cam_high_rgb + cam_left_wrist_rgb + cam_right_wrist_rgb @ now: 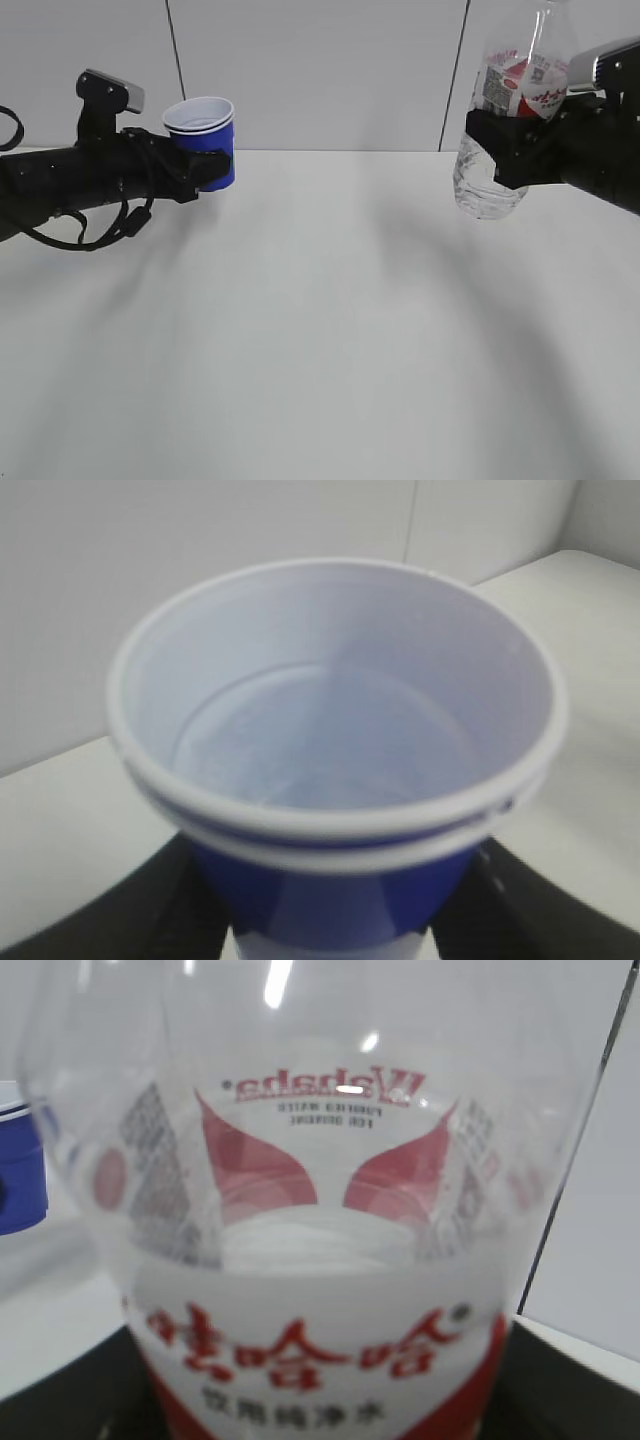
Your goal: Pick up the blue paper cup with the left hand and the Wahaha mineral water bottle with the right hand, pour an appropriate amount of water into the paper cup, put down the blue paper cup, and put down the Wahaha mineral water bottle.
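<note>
A: Exterior view. The left hand (205,168) was clenched on the blue paper cup (203,135), held above the table (330,320), rim up, likely to be put down after the pour. The right hand (510,150) gripped the Wahaha mineral water bottle (505,120) at its label, leaning slightly, well apart from the cup.

B: Left wrist view?

A: Cup (335,770) filled the frame: white inside, double rim, blue wall; water inside uncertain.

B: Right wrist view?

A: Bottle (310,1260) close up, clear, red-and-white label; cup (20,1160) at left edge.
</note>
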